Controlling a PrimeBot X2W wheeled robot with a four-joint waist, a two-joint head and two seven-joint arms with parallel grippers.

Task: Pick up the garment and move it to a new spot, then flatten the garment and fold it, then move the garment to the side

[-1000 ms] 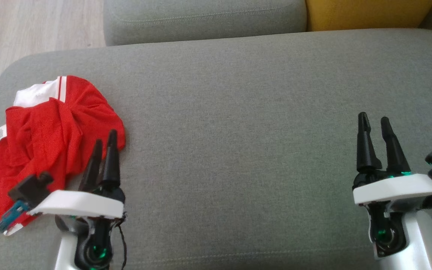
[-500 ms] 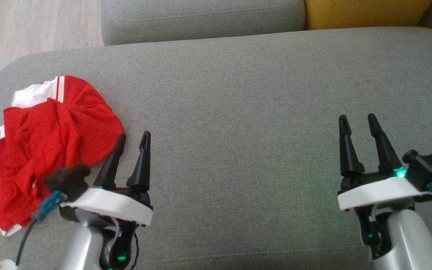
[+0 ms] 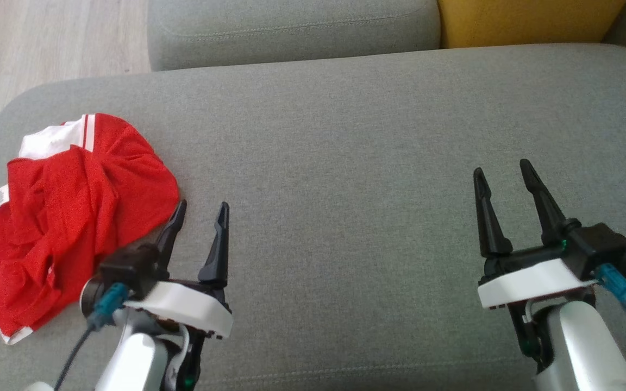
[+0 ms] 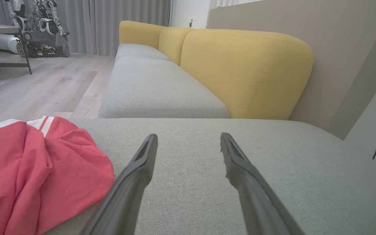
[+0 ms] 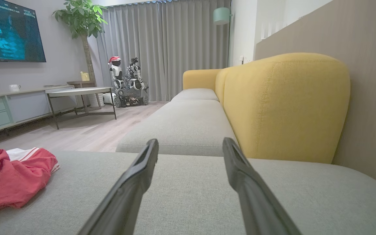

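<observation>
From the head view, the left gripper [image 3: 202, 209] has drawn off the bunched red garment [image 3: 74, 217] at the seat cushion's [image 3: 345, 163] left end. It is now spread wide and empty beside it, so the garment lies released. The right gripper [image 3: 500, 165] is equally open and empty near the right end. In the left wrist view, the garment's left part is cut off. In the right wrist view, its left part is cropped too.

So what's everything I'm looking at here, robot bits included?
seat cushions: three, grey, in a row leading away
garment: one, red with white trim, crumpled at the nearest cushion's left end
backrest pads: three, yellow, alongside the farther cushions
floor: one, pale wood, left of the cushions
curtains: one run, grey, far wall
television: one, lit, on the wall
plant: one, green, beside the curtains
other robots: apparently two, white and dark, before the curtains
left end effector: one, black, open, beside the garment
right end effector: one, black, open, above bare cushion
</observation>
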